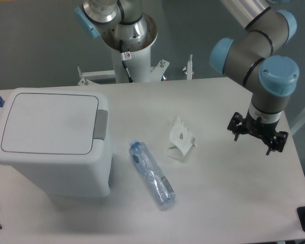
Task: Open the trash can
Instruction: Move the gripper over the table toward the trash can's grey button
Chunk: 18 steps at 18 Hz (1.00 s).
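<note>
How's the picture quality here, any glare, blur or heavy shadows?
In the fixed camera view the light is soft and even; the trash can casts only a faint shadow on the table. No strong glare, just small highlights on the plastic bottle. The gripper looks slightly soft, its fingers hard to make out.

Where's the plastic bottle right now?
The plastic bottle lies on its side near the table's front middle, between the closed trash can on its left and the folded paper packet up to its right.

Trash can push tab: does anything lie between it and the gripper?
Yes. A folded paper lies on the table between the gripper and the grey tab of the trash can.
</note>
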Available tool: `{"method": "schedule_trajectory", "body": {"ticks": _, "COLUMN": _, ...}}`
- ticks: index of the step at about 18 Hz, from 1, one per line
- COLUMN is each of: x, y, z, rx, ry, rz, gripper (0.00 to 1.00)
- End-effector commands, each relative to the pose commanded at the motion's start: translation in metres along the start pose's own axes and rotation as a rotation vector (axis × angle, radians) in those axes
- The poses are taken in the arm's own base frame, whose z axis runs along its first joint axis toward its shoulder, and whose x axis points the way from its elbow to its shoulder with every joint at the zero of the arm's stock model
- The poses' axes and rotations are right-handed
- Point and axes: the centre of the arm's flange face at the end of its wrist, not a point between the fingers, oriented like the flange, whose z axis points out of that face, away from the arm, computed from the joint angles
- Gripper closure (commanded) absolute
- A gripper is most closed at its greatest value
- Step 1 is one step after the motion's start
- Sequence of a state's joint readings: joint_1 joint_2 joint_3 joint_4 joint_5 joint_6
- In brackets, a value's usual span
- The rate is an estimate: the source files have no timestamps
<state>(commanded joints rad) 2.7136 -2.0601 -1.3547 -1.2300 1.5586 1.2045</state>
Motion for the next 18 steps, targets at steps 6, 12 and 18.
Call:
{"method": "schedule_trajectory", "body": {"ticks": 6, "x": 0.011, "y": -0.025, "z": -0.011, "rx": 0.045, "ry": 0.102, "rz": -0.143, "gripper": 0.00}}
{"method": "schedule_trajectory", "body": {"ticks": 12, "x": 0.050, "y": -0.055, "z": -0.028, "rx": 0.054, "ry": 0.206, "rz": -0.245, "gripper": 0.00}}
{"method": "schedule_trajectory", "body": {"ticks": 18, "x": 0.092, "y": -0.095, "z": -0.083, "rx": 0.086, "ry": 0.252, "rz": -0.344, "gripper": 0.00}}
